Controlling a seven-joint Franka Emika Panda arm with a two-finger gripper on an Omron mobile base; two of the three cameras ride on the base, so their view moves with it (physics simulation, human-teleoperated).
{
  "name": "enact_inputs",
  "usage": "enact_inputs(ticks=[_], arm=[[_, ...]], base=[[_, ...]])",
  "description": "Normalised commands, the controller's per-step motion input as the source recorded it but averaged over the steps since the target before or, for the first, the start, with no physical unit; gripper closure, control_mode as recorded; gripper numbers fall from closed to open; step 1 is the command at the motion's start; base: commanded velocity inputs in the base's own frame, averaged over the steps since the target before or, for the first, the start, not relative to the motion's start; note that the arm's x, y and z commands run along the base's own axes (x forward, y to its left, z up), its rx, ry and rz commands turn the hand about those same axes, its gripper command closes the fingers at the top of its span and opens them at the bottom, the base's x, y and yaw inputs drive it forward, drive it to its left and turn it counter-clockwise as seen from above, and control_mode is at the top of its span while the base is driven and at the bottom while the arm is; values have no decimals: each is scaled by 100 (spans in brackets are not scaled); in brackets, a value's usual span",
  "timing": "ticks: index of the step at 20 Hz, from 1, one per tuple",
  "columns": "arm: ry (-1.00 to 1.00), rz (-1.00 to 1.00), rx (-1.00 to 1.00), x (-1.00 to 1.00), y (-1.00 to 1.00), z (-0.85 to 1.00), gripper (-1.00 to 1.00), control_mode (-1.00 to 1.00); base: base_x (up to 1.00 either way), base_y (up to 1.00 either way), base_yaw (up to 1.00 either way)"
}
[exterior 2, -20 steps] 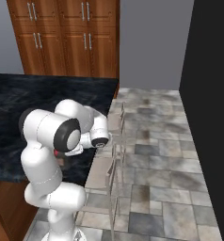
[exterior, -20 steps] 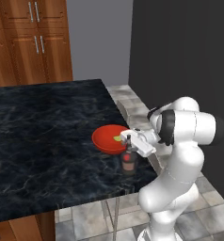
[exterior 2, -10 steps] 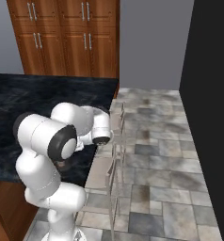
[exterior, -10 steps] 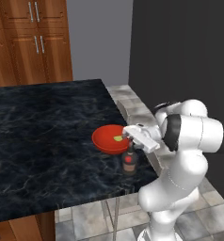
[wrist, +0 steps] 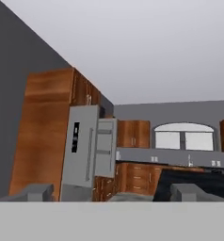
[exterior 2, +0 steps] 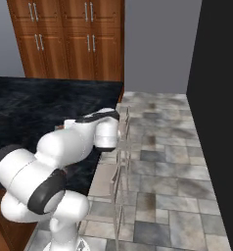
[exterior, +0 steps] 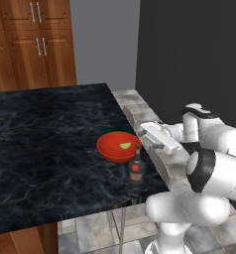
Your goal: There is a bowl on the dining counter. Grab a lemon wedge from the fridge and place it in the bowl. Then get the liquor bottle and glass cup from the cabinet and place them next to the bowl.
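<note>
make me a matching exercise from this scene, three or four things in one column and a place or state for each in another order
Things:
1. lemon wedge
2. liquor bottle
3. bowl
4. fridge

Places or states:
A. stands upright on the dining counter beside the bowl, near the counter's edge
B. red, on the black counter
C. lies inside the bowl
D. grey, with one door swung open

Pairs: 1-C, 2-A, 3-B, 4-D

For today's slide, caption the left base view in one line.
Liquor bottle stands beside the red bowl holding a lemon wedge.
</note>
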Motion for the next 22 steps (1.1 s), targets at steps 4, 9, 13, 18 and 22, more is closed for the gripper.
enact_inputs(ticks=[4,9,13,18,22], arm=[[-3,-27,-5,-95,5,71,-100,-100],[0,-26,-22,-83,35,60,-100,-100],[8,-26,-33,-67,55,31,-100,-100],[14,-32,-25,-56,48,15,-100,-100],[10,-38,-15,-52,24,11,-100,-100]], base=[[0,0,0],[0,0,0],[0,0,0],[0,0,0],[0,0,0]])
